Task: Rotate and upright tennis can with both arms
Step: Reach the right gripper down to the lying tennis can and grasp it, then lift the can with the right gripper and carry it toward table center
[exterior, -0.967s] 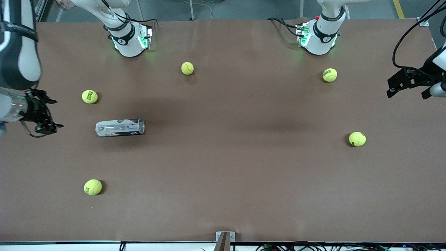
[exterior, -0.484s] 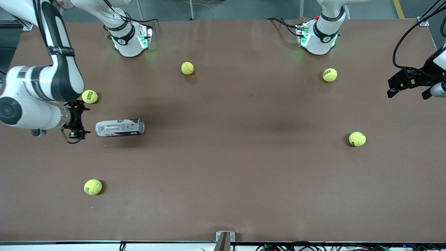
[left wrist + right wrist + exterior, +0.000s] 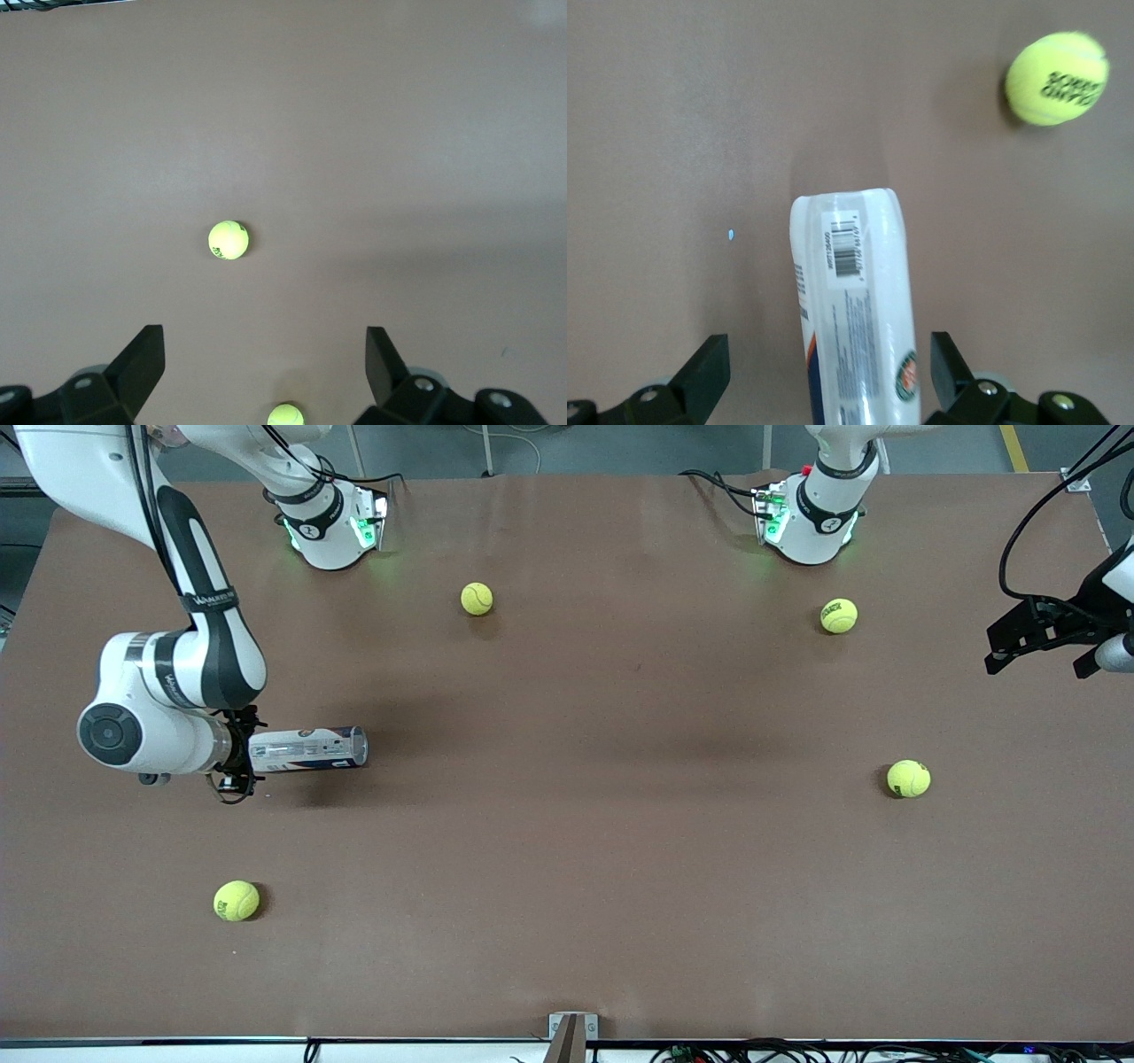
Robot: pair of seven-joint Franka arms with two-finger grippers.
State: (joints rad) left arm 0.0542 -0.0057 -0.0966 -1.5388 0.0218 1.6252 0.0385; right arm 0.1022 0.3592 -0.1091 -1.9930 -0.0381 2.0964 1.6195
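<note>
Right wrist view shows what the front view hides: the right claw (image 3: 824, 372) spread wide, one finger on each side of the tennis can (image 3: 307, 748), not clenched on it; barcode label readable. The can lies on its side toward the right arm's end of the desk (image 3: 567, 850). Left wrist view: left claw (image 3: 264, 365) released, empty, hanging over two tennis balls on the desk at the left arm's end; the left arm waits. Surface is a plain brown sheet, grey floor past its top edge, cables along the near edge. Count in front view: one can, four tennis balls (image 3: 477, 599), two arms
</note>
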